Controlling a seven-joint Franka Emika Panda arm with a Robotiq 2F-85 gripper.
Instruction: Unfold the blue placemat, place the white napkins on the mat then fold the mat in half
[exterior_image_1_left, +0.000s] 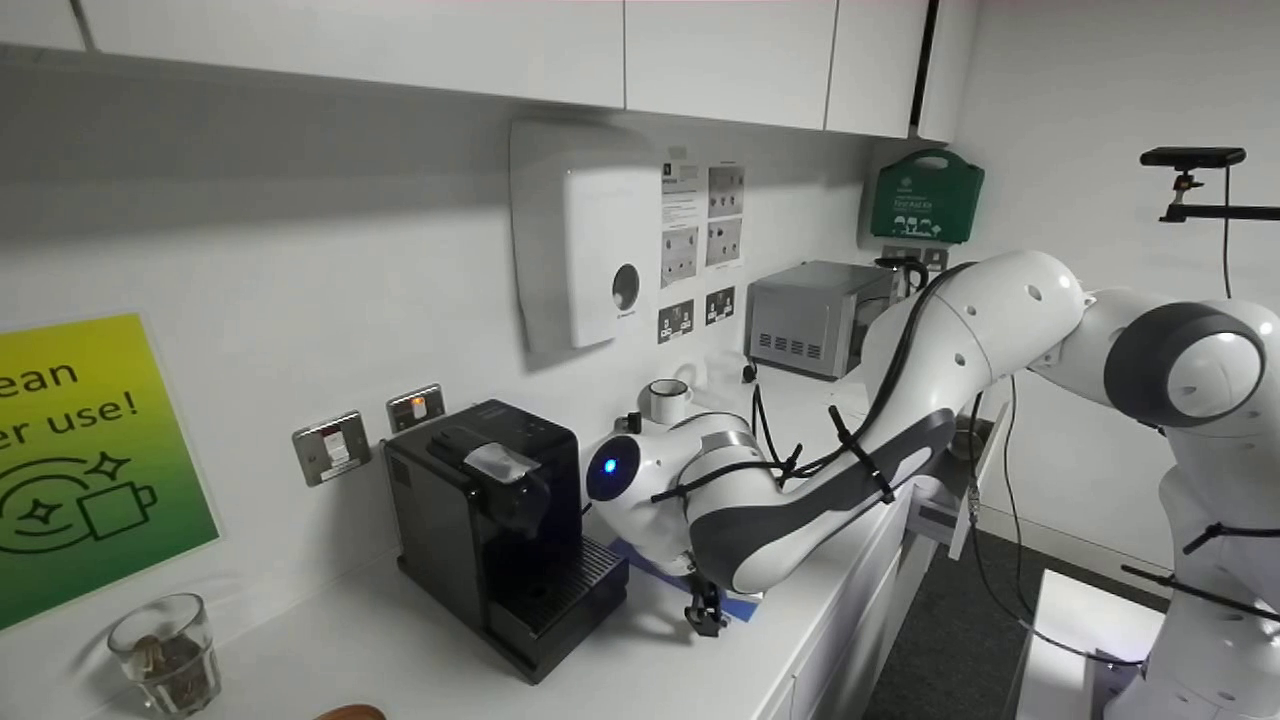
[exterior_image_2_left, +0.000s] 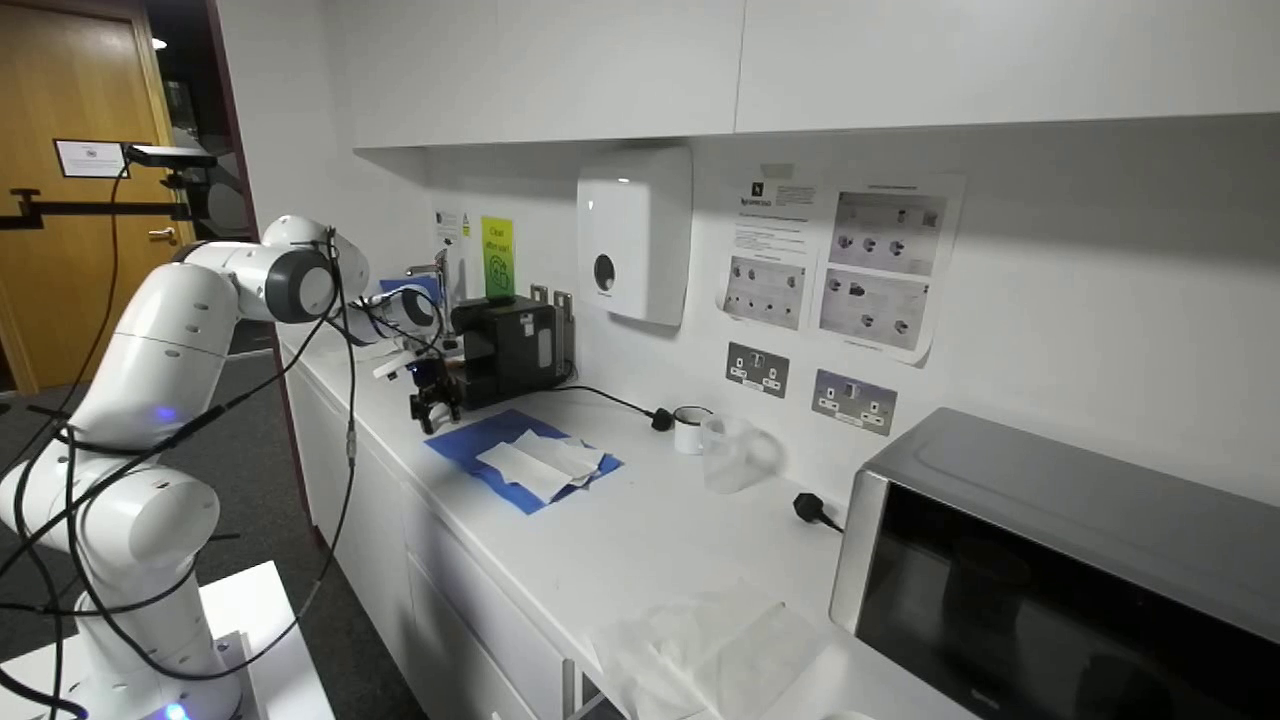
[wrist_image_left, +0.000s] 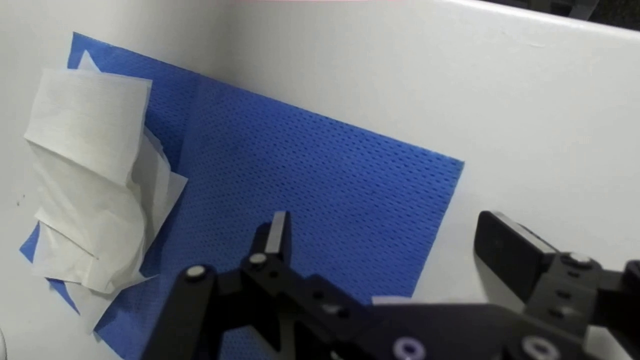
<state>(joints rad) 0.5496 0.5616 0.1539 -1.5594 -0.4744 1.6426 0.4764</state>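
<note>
Table (wrist_image_left: 550, 125): stretching white and smooth under the claw (wrist_image_left: 386, 216), with the black coffee machine (exterior_image_2_left: 515, 350) standing near it.
Blue placemat (wrist_image_left: 310, 165): lying spread out below the claw, one end edge running between its fingers.
Claw: gaping wide, gripping nothing; one finger is hanging over the placemat, the other over the table just past it.
White napkins (wrist_image_left: 95, 175): lying loosely piled on the placemat's end farther from the claw, partly overhanging.
Cloth feel: seeming light, limp and likely to slide; the napkins are probably shifting at any nudge.
Free edge: probably inviting a low pinch, near its middle, for the remaining fold.
</note>
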